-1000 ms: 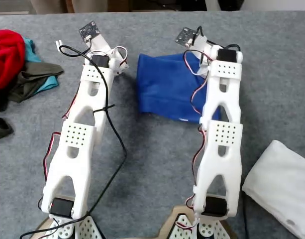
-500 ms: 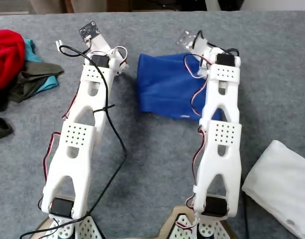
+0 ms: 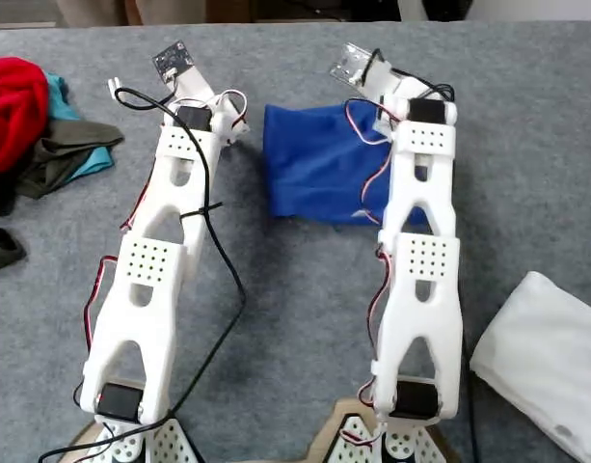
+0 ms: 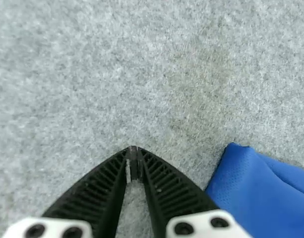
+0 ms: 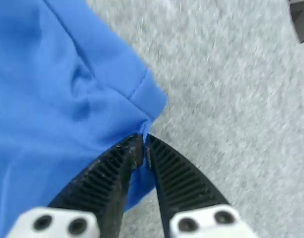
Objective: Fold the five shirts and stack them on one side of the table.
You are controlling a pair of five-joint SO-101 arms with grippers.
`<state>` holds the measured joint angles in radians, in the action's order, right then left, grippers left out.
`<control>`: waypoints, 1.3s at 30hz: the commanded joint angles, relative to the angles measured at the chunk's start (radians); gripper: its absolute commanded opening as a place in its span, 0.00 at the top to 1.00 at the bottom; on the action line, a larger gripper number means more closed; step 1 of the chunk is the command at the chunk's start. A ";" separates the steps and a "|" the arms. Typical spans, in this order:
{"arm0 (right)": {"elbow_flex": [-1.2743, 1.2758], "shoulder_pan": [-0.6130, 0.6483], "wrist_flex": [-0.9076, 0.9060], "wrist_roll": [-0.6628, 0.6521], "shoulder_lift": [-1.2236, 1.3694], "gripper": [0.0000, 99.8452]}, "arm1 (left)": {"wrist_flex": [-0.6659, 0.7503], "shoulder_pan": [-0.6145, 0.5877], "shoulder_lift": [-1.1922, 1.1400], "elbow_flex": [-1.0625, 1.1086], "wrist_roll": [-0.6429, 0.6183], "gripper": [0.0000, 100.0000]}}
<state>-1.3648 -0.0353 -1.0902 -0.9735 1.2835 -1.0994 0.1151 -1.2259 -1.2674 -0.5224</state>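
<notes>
1. The right arm (image 3: 422,193) hid one side of the blue shirt (image 3: 309,169). A folded white shirt (image 3: 546,362), well apart from it, was cut off at the edge of the view.
2. A heap of shirts (image 3: 25,125) in red, teal and olive lay well off on the blue shirt's other side, also cut off.
3. The blue shirt lay folded and rumpled on the grey table (image 3: 276,318).
4. The right gripper (image 5: 142,143) pinched its hem. The left gripper (image 4: 133,156) was closed on nothing, just beside its corner.

2 arms stretched forward side by side — left tool (image 4: 134,158), right tool (image 5: 142,145), tips pressed together
</notes>
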 commanded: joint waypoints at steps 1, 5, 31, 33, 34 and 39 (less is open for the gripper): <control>-0.051 0.033 0.083 0.002 -0.007 1.00 | -0.006 0.002 0.015 -0.051 -0.003 0.98; -0.051 0.044 0.153 0.003 -0.005 1.00 | -0.006 0.002 0.015 -0.051 -0.003 0.98; -0.303 0.028 -0.614 0.222 -0.329 1.00 | -0.169 0.023 0.050 -0.213 0.044 0.96; -0.298 0.008 -0.706 0.298 -0.390 1.00 | -0.215 0.031 0.062 -0.301 0.044 0.96; -0.280 -0.025 -0.698 0.351 -0.417 1.00 | -0.230 0.037 0.068 -0.347 0.044 0.96; -0.015 -0.154 -0.700 0.535 -0.535 1.00 | -0.224 0.118 0.117 -0.387 0.043 0.96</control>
<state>-1.5367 -0.1243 -1.7714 -0.5347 0.8707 -1.3433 0.1826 -1.1953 -1.6065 -0.4872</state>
